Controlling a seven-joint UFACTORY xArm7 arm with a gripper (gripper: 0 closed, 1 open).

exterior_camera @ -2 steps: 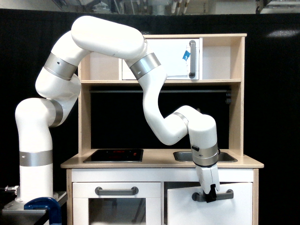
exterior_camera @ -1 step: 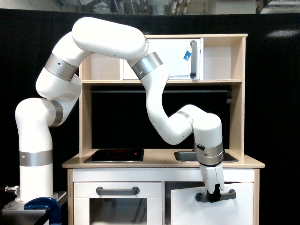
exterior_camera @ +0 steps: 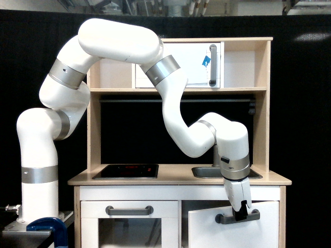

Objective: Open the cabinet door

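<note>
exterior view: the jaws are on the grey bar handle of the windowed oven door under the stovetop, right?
Not quite. In the exterior view the gripper is on the grey bar handle of the plain white cabinet door under the sink, not the oven door.

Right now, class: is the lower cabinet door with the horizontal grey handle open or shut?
Partly open. The cabinet door sits tilted, with a dark gap beside the oven door. The claw is at its handle.

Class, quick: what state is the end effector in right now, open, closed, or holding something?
End effector: closed on the grey handle of the cabinet door, which stands slightly ajar.
</note>
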